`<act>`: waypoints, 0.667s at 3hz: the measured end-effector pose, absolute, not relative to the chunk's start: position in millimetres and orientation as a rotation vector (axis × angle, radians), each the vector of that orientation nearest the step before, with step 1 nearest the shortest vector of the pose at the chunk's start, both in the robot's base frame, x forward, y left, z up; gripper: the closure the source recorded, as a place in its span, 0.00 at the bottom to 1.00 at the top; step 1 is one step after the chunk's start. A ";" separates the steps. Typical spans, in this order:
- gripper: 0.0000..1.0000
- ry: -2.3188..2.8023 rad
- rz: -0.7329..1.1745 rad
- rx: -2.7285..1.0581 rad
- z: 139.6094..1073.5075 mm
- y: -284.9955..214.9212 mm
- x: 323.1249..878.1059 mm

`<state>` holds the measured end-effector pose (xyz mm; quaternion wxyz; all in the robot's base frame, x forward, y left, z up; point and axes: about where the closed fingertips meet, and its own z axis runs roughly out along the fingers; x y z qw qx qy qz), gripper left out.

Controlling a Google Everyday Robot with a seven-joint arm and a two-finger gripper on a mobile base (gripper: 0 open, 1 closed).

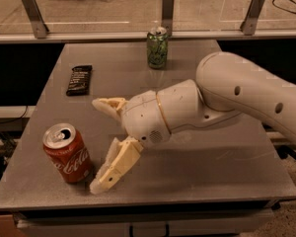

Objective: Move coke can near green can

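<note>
The coke can [67, 153], red with white script and a silver top, stands upright near the table's front left corner. The green can [157, 47] stands upright at the far edge, middle of the table. My gripper [99, 144] is open, just right of the coke can. Its near finger [113, 167] hangs above the tabletop beside the can. Its far finger [108, 105] points left, behind the can. The can lies at the mouth of the open fingers, not held.
A black rectangular device [79, 79] lies flat on the left side of the grey table [227, 172]. A railing with metal posts [167, 6] runs behind the table's far edge. My white arm [246, 93] crosses the table's right half.
</note>
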<state>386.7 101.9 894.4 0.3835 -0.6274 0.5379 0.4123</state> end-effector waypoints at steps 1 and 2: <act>0.00 1.344 1.094 -1.552 883.9 121.9 379.5; 0.18 1.300 1.134 -1.520 878.0 144.1 373.0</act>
